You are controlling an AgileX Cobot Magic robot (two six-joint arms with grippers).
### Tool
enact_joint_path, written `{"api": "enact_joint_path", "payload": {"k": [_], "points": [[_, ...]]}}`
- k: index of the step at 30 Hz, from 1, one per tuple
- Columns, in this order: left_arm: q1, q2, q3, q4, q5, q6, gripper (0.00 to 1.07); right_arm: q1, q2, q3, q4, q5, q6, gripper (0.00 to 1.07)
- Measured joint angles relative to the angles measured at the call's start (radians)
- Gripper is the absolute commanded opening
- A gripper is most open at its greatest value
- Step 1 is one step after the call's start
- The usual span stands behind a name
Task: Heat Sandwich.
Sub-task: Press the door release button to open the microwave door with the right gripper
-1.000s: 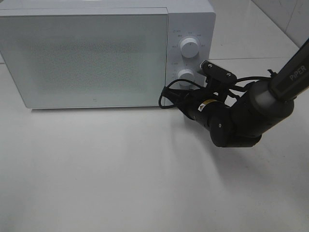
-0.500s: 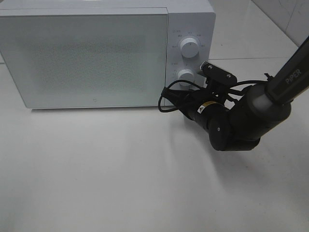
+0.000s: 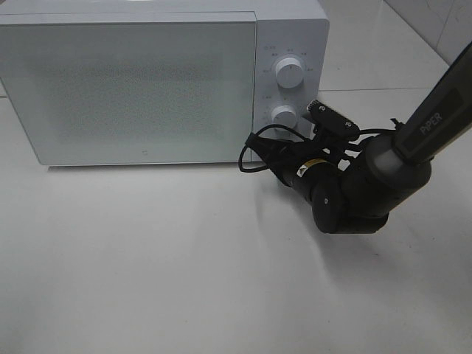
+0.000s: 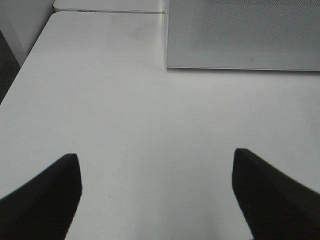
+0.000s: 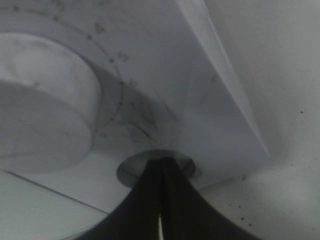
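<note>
The sandwich is out of view; the white microwave [image 3: 147, 81] stands with its door shut. My right gripper [image 3: 271, 150] is at the lower end of the control panel, below the lower knob [image 3: 284, 113]. In the right wrist view its shut fingers [image 5: 145, 200] press their tips [image 5: 161, 162] against a round recessed button [image 5: 131, 170] under the knob [image 5: 40, 125]. My left gripper [image 4: 155, 155] is open and empty over the bare table, in front of the microwave's left end [image 4: 240, 35].
The upper knob [image 3: 288, 71] sits above the lower one. The right arm's black wrist and cables [image 3: 346, 192] hang over the white table [image 3: 147, 265] in front of the panel. The table's left edge [image 4: 20, 75] shows in the left wrist view.
The right arm's wrist and forearm have shifted slightly left and down. Its gripper has stayed at the bottom of the control panel. The microwave door has stayed shut.
</note>
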Motion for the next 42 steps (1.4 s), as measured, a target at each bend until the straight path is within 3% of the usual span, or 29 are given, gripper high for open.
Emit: {"api": "enact_joint_path", "payload": {"k": [25, 42], "points": [[0.000, 0.000, 0.000, 0.000, 0.000, 0.000, 0.78, -0.034, 0.011, 0.001, -0.056, -0.054, 0.286, 0.00], [0.000, 0.000, 0.000, 0.000, 0.000, 0.000, 0.78, -0.046, 0.011, -0.012, -0.087, -0.016, 0.274, 0.00]]}}
